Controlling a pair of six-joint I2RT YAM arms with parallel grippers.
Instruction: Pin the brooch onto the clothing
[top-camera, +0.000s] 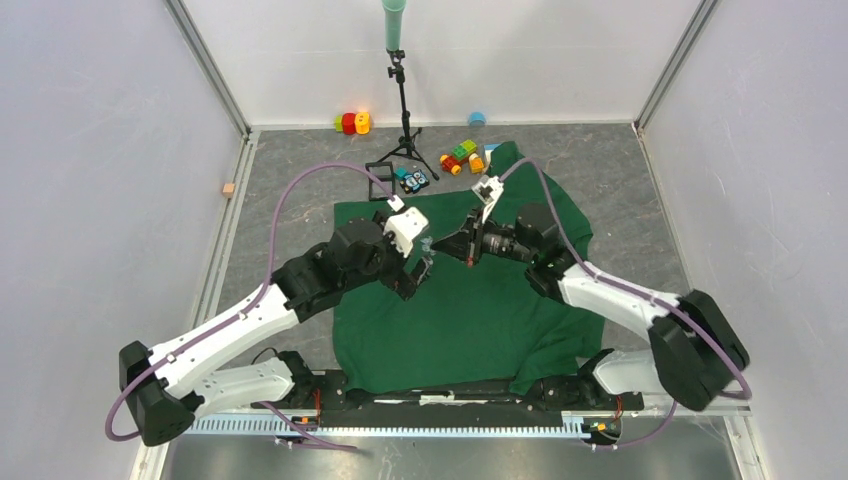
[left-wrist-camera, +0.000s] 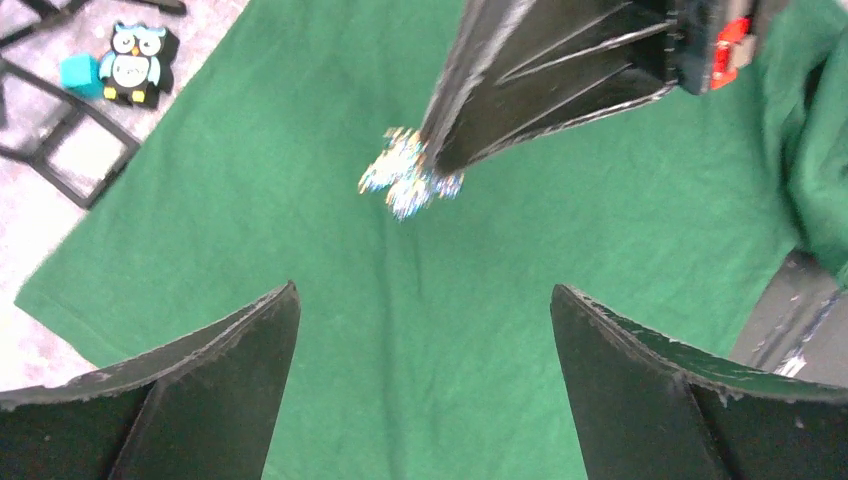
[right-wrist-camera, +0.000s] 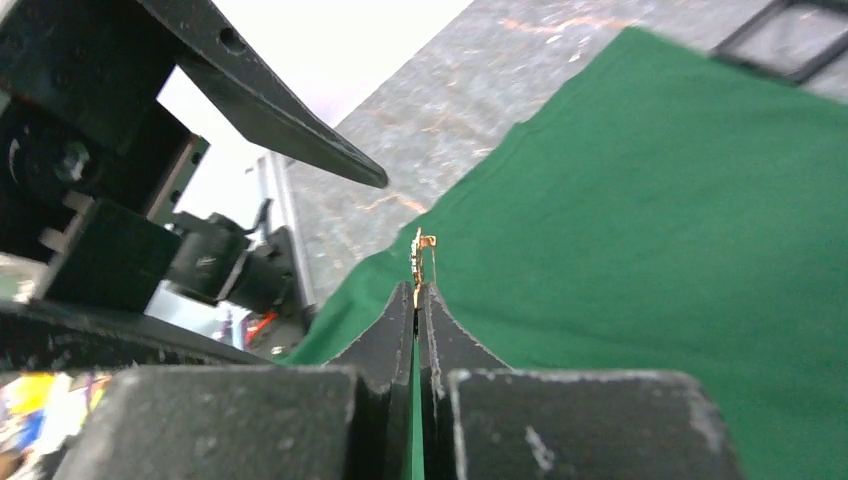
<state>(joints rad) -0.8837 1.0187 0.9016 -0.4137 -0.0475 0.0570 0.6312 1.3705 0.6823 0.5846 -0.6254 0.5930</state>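
Right hand (right-wrist-camera: 417, 292) is clamped on the brooch (left-wrist-camera: 408, 180), held edge-on over the shirt (top-camera: 470, 320). Left hand (left-wrist-camera: 422, 292) is spread wide, holding nothing. Brooch is a tiny, pale, glittery flower (gold pin behind). Probably light, fragile and slippery, so grip the rim and keep the pin free. Shirt is soft and may bunch.

No writing, label, brand, number or sign is legible anywhere in these views.
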